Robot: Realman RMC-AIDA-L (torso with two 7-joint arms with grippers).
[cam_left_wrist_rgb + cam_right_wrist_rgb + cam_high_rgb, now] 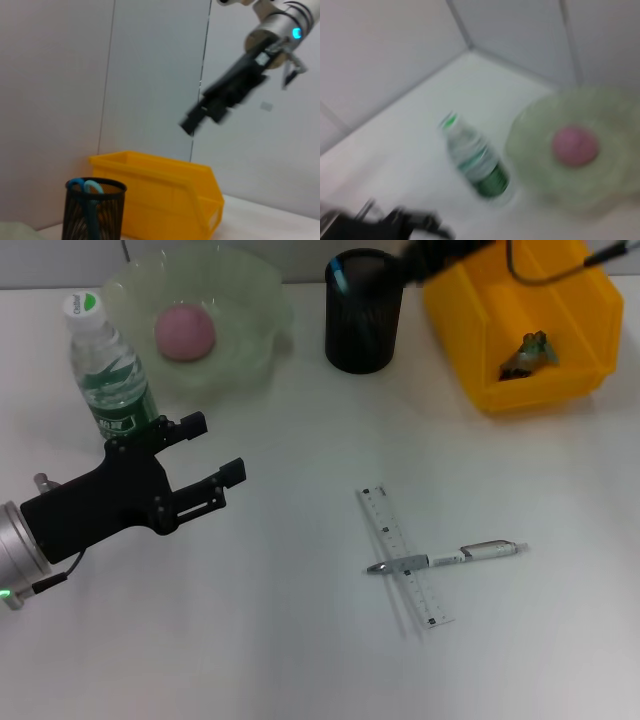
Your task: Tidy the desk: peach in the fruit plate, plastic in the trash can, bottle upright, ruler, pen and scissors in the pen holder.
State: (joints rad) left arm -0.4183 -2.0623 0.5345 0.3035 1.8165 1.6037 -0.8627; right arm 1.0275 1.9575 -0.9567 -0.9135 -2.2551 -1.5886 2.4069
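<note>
I hold the left gripper (215,447), fingers spread and empty, just beside the upright bottle (108,368), while ruler (404,555) and pen (452,557) lie crossed, the pen on top.

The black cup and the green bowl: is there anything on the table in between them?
No. In the head view the stretch of desk between the pen holder and the fruit plate is bare.

Bright even light, soft shadows; right wrist view v. blurred.
</note>
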